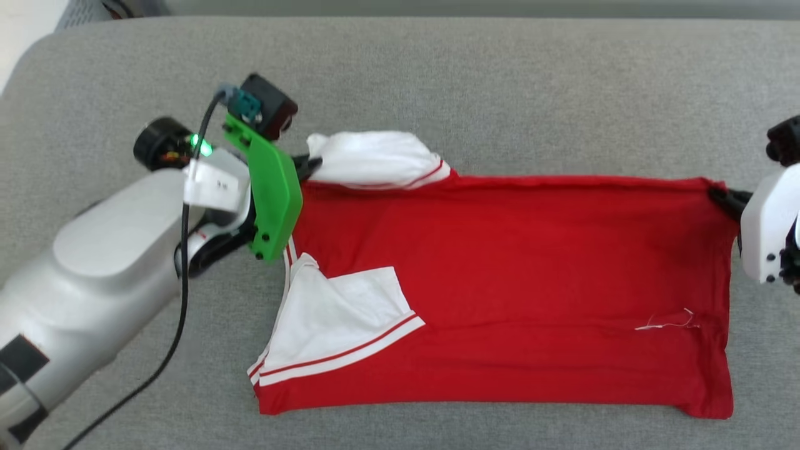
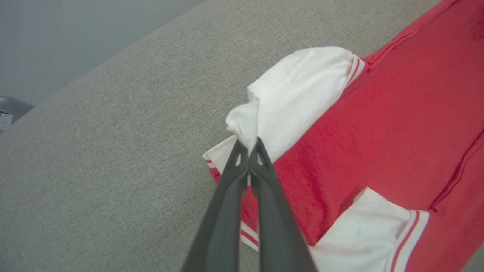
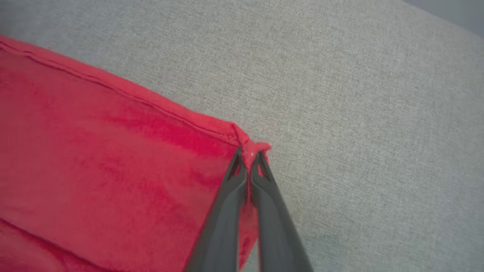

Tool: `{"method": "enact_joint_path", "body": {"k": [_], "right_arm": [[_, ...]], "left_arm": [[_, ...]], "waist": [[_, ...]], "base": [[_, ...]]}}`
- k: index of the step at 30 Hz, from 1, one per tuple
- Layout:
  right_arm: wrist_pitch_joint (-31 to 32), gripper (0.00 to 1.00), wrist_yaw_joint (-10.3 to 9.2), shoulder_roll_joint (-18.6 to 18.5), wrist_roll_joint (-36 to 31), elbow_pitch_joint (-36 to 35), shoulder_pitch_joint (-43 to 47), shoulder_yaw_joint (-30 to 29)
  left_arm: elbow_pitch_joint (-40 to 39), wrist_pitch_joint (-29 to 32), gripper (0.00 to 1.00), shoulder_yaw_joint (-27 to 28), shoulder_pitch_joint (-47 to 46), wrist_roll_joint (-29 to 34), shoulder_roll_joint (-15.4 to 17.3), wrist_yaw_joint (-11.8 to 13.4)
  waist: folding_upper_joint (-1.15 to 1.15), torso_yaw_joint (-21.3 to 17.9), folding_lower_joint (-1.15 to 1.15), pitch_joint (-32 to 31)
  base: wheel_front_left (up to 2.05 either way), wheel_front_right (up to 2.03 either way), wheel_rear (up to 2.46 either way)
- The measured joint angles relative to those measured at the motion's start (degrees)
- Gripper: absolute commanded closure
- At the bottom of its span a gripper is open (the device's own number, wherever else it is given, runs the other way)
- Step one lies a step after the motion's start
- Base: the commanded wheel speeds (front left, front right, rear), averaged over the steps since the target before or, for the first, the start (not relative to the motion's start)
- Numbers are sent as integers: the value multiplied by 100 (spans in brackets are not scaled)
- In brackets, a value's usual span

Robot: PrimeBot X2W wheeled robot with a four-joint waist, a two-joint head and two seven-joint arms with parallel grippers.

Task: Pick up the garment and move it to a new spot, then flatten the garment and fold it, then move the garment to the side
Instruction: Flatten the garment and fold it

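The garment (image 1: 531, 262) lies spread across the middle of the table (image 1: 500, 75), which is covered in grey woven cloth. It lies sideways in the head view, sleeves toward the robot's left and hem toward its right. The face turned up is plain red. The near white sleeve (image 1: 337, 312) is folded in over the red body, its red-and-white striped trim running at a slant. The far white sleeve (image 1: 375, 156) is bunched at the far left corner. A loose white thread (image 1: 665, 322) sits on the red cloth near the hem.

The left gripper (image 1: 309, 165) is at that far left corner. In the left wrist view its jaws are pressed together on a pinch of the far sleeve's white cloth, drawn up into a small peak at the tips (image 2: 249, 149). A green bracket (image 1: 275, 200) and a black cable (image 1: 181, 300) are on that wrist.

The right gripper (image 1: 719, 194) is at the far right corner of the garment. In the right wrist view its jaws are pressed together, pinching the red hem corner (image 3: 247, 153).
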Motion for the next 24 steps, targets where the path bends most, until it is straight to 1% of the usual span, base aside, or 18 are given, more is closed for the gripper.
{"method": "enact_joint_path", "body": {"k": [7,14,20,24], "right_arm": [[-335,100,0,-47,64,-238,625,-4],[-560,100,0,-109,131,-501,1340,-147],[-690,100,0,-136,119,-787,1946,-390],[-756,100,0,-124,97,-985,2377,-598]], "left_arm": [[-615,-85,100,-13,815,-41,314,353],[-1116,-167,100,-21,1534,-79,543,697],[-1367,-267,100,-29,2146,-123,621,901],[-1451,-311,100,-26,2437,-123,636,993]], "waist": [[0,20,0,-392],[0,56,0,-666],[0,74,0,-800],[0,87,0,-870]], "base": [[0,0,0],[0,0,0],[0,0,0],[0,0,0]]}}
